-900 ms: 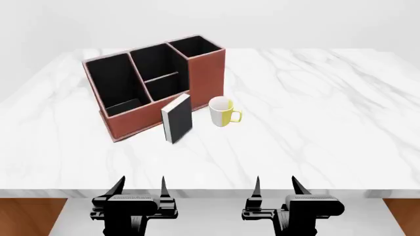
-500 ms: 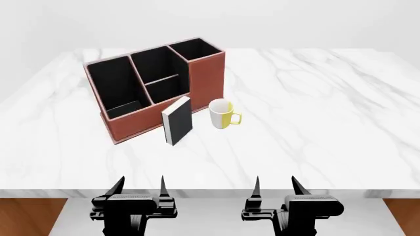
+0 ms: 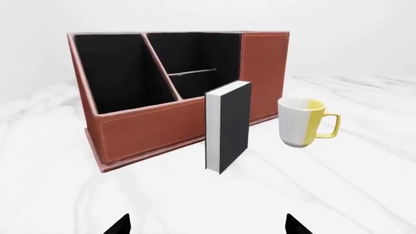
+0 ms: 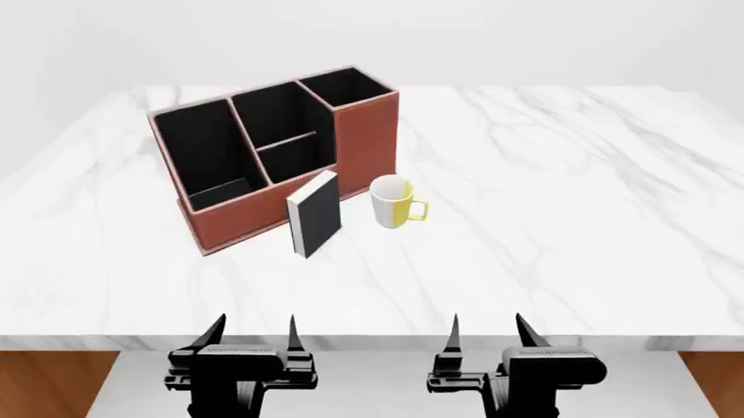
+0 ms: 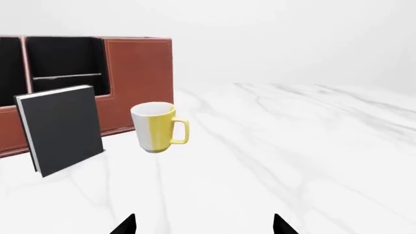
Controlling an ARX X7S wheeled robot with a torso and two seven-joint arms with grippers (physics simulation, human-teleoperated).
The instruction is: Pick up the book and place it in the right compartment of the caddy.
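The black-covered book (image 4: 314, 213) stands upright on the marble table, just in front of the reddish-brown caddy (image 4: 239, 218). The caddy's right compartment (image 4: 347, 84) is its tallest end section, a black-lined well. In the left wrist view the book (image 3: 227, 126) stands before the caddy (image 3: 143, 134); the right wrist view shows the book (image 5: 62, 127) and caddy wall (image 5: 140, 80). My left gripper (image 4: 251, 329) and right gripper (image 4: 487, 327) hang open at the table's near edge, well short of the book, nothing between their fingers.
A white and yellow mug (image 4: 395, 201) stands just right of the book, close to the caddy's right end. The marble table (image 4: 558, 218) stretches wide to the right; its near edge lies just ahead of both grippers.
The view shifted slightly, so the caddy, book and mug sit a touch lower in the head view. The left gripper moved a little to the right. Nothing was grasped.
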